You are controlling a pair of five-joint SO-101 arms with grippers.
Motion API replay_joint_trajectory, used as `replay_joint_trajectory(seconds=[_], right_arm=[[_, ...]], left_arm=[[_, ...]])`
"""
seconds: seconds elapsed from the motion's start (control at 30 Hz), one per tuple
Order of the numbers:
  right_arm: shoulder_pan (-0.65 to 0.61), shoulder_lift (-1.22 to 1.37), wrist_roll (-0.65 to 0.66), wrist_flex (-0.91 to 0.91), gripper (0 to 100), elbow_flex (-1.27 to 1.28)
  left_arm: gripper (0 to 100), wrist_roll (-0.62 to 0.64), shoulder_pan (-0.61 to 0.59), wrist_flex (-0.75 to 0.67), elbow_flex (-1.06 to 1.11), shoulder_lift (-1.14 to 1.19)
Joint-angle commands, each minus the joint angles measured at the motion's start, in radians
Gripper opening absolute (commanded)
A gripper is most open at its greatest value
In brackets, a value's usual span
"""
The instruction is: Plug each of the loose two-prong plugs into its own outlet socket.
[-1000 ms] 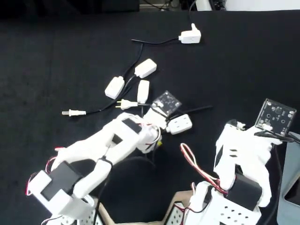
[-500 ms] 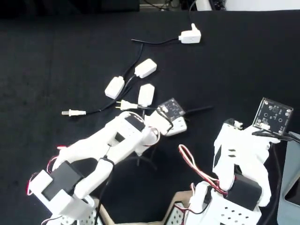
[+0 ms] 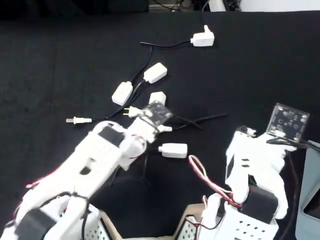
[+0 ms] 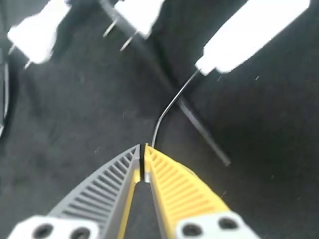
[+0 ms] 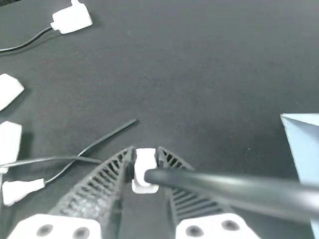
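Cord is what your left pincer (image 4: 143, 158) has: its tips are pressed together on a thin black cord (image 4: 167, 109) that curves away to a long white block (image 4: 249, 35). From above, that long white block (image 3: 173, 149) lies on the black surface (image 3: 50, 60) just beside the front end of the left arm. Beyond the tips lie a white plug (image 4: 37, 32) and a second plug (image 4: 137, 12), both with bare prongs and apart from each other.

Your right pincer (image 5: 145, 153) is clamped on a small white piece (image 5: 142, 167), one finger on each side, with a thick dark cable (image 5: 224, 189) crossing in front of it. You cannot tell whether that piece is a plug. The right arm sits at the near right of the surface, well apart from the other things.

Near the far edge lies a white socket block (image 3: 202, 38) with a black lead of its own. Toward the middle, an upper block (image 3: 155, 72) and a lower block (image 3: 122, 93) lie near each other. A loose two-prong plug (image 3: 79, 120) rests on the surface to the left of them in the high view, plugged into nothing. A pale blue sheet (image 5: 304, 144) shows at the right arm's side.
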Motion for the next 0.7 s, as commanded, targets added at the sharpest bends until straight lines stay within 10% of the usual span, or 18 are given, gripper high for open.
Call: replay_joint_trajectory(seconds=[0.0, 0.33, 0.67], right_arm=[[-0.104, 0.004, 0.014, 0.006, 1.3, -0.005], [-0.238, 0.005, 0.011, 0.008, 1.3, -0.004], [-0.038, -0.002, 0.018, 0.026, 1.3, -0.005]], left_arm=[[3, -0.014, -0.047, 0.000, 0.084, -0.178], [27, 0.126, -0.056, -0.037, 0.068, -0.305], [28, 0.130, 0.134, -0.222, 0.067, -0.153]])
